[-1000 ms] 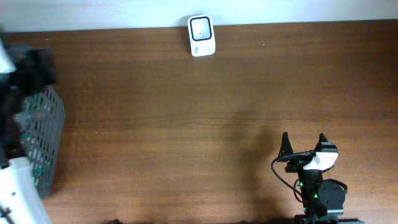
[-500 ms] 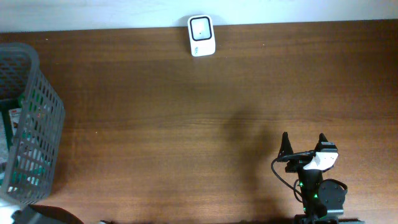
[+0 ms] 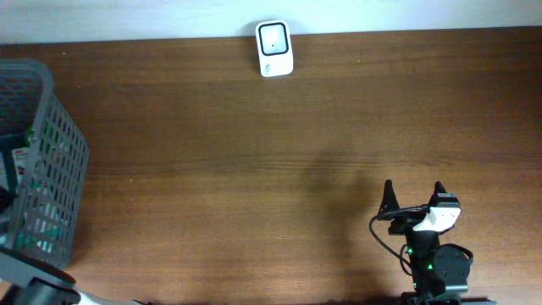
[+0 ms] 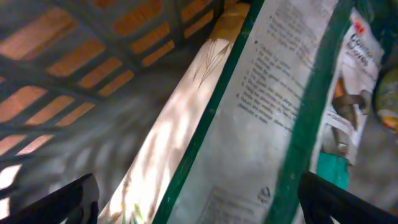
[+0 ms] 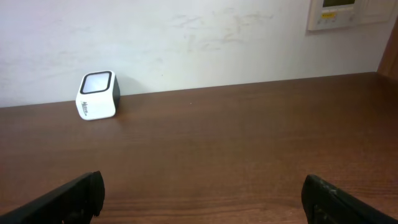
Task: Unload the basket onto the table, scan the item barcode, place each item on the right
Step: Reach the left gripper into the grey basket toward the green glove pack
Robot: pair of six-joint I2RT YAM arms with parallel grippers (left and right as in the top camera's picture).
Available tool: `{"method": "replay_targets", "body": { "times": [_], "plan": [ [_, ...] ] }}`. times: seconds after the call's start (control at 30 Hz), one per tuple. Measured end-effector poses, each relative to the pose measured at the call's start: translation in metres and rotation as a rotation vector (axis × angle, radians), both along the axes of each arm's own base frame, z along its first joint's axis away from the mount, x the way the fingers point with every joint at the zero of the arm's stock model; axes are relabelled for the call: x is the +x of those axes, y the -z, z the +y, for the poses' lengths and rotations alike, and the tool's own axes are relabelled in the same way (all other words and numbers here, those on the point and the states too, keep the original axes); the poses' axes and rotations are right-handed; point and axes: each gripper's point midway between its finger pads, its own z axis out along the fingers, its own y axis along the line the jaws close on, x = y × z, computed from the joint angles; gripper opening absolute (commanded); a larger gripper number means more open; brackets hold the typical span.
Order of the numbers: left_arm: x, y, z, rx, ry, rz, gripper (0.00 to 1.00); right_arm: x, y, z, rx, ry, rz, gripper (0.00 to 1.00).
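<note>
Brown wooden table point(image 3: 254, 169), white barcode scanner point(image 3: 274, 48) at far edge. Left gripper point(image 4: 199, 205) spread wide inside grey basket point(image 3: 72, 161), over green-and-white printed packet point(image 4: 273, 112), nothing grasped. Right gripper point(image 3: 413, 196) released, empty. Seemingly early: pick-up and scan both undone

The packet point(image 4: 267, 124), pale grey with fine print and dark green edge bands, lies tilted inside the grey mesh basket point(image 3: 59, 169) at the tabletop's point(image 3: 254, 169) left edge. The scanner point(image 3: 274, 48), a small white cube with a dark-framed window, stands upright at the far edge.
</note>
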Motion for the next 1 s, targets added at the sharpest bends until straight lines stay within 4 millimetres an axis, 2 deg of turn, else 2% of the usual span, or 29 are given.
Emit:
{"method": "replay_targets", "body": {
  "times": [0.1, 0.13, 0.17, 0.33, 0.43, 0.53, 0.63, 0.77, 0.83, 0.9, 1.0],
  "plan": [
    [0.008, 0.028, -0.005, -0.071, 0.040, -0.009, 0.90, 0.000, 0.000, 0.000, 0.001, 0.000, 0.000, 0.98],
    [0.012, 0.031, -0.007, -0.086, 0.052, -0.026, 0.86, 0.000, 0.000, 0.000, 0.001, 0.000, 0.000, 0.98],
    [0.015, 0.030, -0.008, -0.089, 0.063, -0.041, 0.77, 0.000, 0.000, 0.000, 0.000, 0.000, 0.000, 0.98],
    [0.034, 0.021, -0.016, -0.130, 0.135, -0.170, 0.64, 0.000, 0.000, 0.000, 0.000, 0.000, 0.000, 0.98],
    [0.043, 0.016, -0.023, -0.158, 0.167, -0.223, 0.59, 0.000, 0.000, 0.000, 0.000, 0.000, 0.000, 0.98],
    [0.047, 0.002, -0.026, -0.149, 0.185, -0.259, 0.56, 0.000, 0.000, 0.000, 0.000, 0.000, 0.000, 0.98],
    [0.049, -0.007, -0.030, -0.141, 0.196, -0.270, 0.56, 0.000, 0.000, 0.000, 0.000, 0.000, 0.000, 0.98],
    [0.054, -0.006, -0.035, -0.141, 0.209, -0.256, 0.54, 0.000, 0.000, 0.000, 0.001, 0.000, 0.000, 0.98],
    [0.063, -0.003, -0.044, -0.131, 0.231, -0.223, 0.53, 0.000, 0.000, 0.000, 0.000, 0.000, 0.000, 0.98],
    [0.077, 0.000, -0.058, -0.114, 0.268, -0.176, 0.42, 0.000, 0.000, 0.000, 0.000, 0.000, 0.000, 0.98],
    [0.086, 0.005, -0.067, -0.073, 0.288, -0.100, 0.22, 0.000, 0.000, 0.000, 0.001, 0.000, 0.000, 0.98]
  ]
}}
